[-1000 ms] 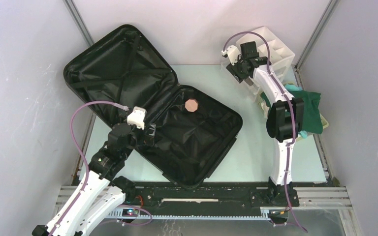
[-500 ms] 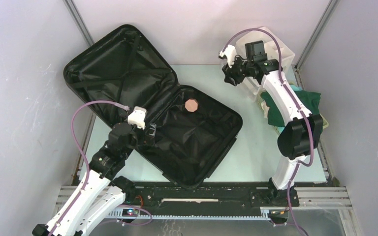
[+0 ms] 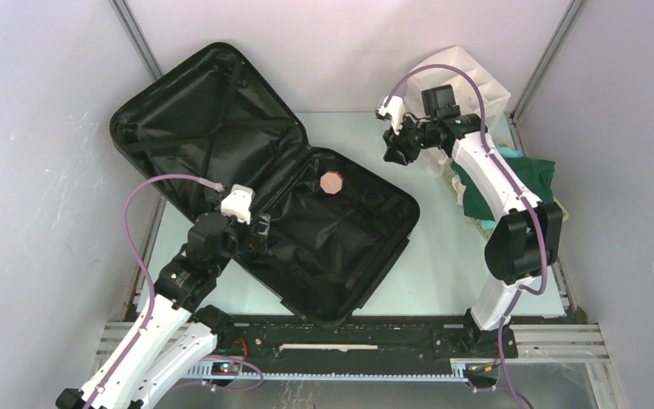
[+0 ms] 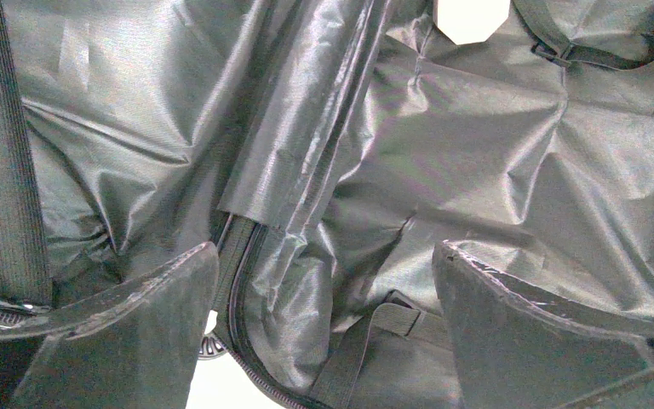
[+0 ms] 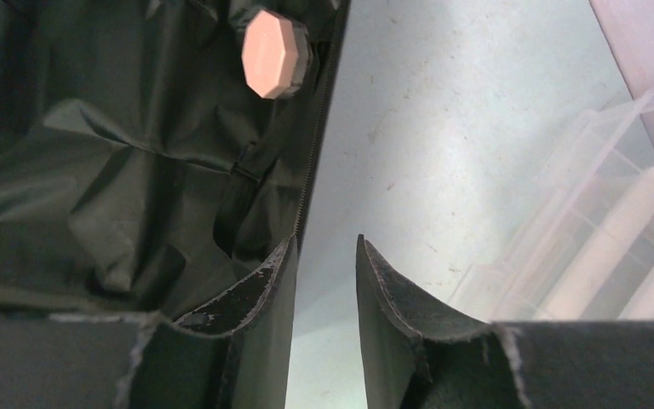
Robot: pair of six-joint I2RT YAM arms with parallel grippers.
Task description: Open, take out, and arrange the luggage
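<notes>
One large black luggage case (image 3: 264, 196) lies open on the left of a pale green table (image 3: 443, 256). Its lid leans on the back left wall, and crossed straps show inside. The overhead view shows both arms, a white drawer organizer (image 3: 477, 85) at the back right, and a green cloth (image 3: 519, 192) beside it. The left gripper (image 3: 260, 232) hangs over the case's hinge. Its wrist view adds crinkled, shiny black lining, a zipper seam and woven straps (image 4: 4, 153), with the jaws wide apart. The right gripper (image 3: 389, 153) hovers between case and organizer. Its wrist view shows a narrow gap between the jaws, which hold nothing. It also shows one flat pink octagonal piece (image 5: 275, 53) on the lining.
</notes>
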